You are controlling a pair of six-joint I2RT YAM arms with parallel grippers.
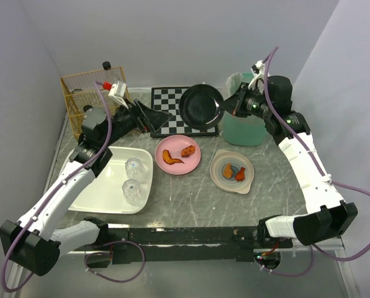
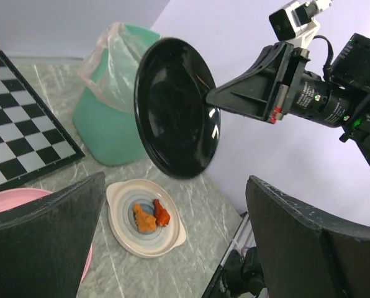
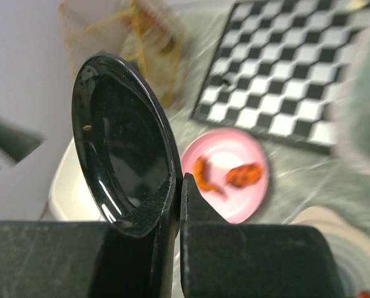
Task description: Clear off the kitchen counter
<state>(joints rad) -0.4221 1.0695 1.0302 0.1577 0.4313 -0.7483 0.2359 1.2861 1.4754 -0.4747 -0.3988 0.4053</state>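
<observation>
Right pincer (image 1: 230,105) is pressed together on the rim of the round glossy black plate (image 1: 201,107). In the right wrist view both fingers pinch the edge and nothing else sits between them. The plate hangs on edge with its face toward the left arm, in the air over the far end of the black-and-white chessboard (image 1: 169,99), off the grey marble kitchen counter (image 1: 197,198). It looks empty to us. The green plastic-lined bin (image 1: 244,130) sits just beside the right pincer, on its right.

Left pincer (image 1: 162,119) is spread wide and holds nothing. It's aimed at the plate's face from the chessboard's left edge, near but not touching.

What we think matters: the white rectangular tub (image 1: 98,186) with two clear glasses (image 1: 133,166) in it lies well off to the left. That's across the counter from the right pincer and right beside the left arm. So we read the next move as either a long cross-reach by the right arm or a handover. For a handover, the plate's rim, not its face, has to line up with the gap between the left fingers.
</observation>
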